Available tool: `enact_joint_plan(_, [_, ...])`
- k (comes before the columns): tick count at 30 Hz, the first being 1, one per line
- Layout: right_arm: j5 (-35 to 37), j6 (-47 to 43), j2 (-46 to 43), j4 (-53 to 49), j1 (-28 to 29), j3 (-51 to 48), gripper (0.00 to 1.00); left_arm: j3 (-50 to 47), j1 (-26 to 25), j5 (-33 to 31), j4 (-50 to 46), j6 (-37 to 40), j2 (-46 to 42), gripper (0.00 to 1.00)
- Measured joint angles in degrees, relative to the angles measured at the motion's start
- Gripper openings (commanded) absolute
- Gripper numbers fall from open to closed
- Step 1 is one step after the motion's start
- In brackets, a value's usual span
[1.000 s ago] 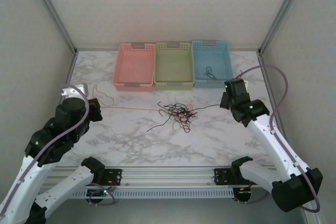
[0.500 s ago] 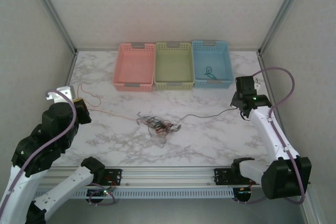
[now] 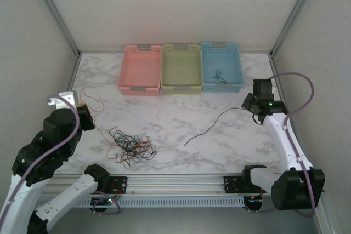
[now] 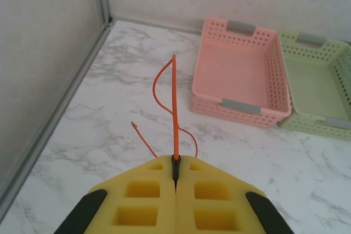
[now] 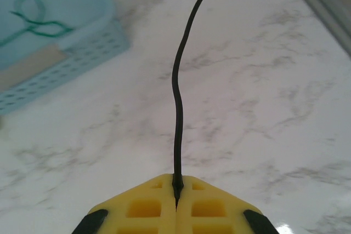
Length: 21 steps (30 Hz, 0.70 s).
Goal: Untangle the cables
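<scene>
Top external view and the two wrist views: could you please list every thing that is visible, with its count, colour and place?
table: one, white-grey marble, under everything
pink basket: one, pink, rear of table, leftmost in the row
green basket: one, light green, middle of the row
blue basket: one, light blue, rightmost in the row
teal cable: one, green-teal, inside the blue basket
cable tangle: one heap, black and red-orange, front left of table
red-orange cable: one, red-orange, left side of table
black cable: one, black, right of centre, apart from the heap
left gripper: one, yellow and black, shut on the red-orange cable
right gripper: one, yellow and black, shut on the black cable
</scene>
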Motion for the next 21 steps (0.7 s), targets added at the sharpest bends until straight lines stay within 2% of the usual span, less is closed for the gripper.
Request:
enact_joint_plan(5, [-9.2,0.1,-5.3,2.3,1.3,3.6,0.0,-3.8,0.0,4.8,3.3,-1.1,3.3,0.0])
enact_joint_plan(12, [-19.3,0.4,-6.3,8.7,4.3,11.7,0.0,-5.1,0.0,10.0,8.3,-1.9,8.4,0.0])
enact_joint_plan(15, [-21.0,0.6,-3.7,10.0,5.7,15.6,0.0,-5.1,0.0,11.9,9.8,-2.1,9.8,0.0])
enact_joint_plan(21, [-21.1,0.6,7.3,12.6,9.4,28.9,0.0,-5.2,0.0,13.6,10.2,-2.1,10.3,0.0])
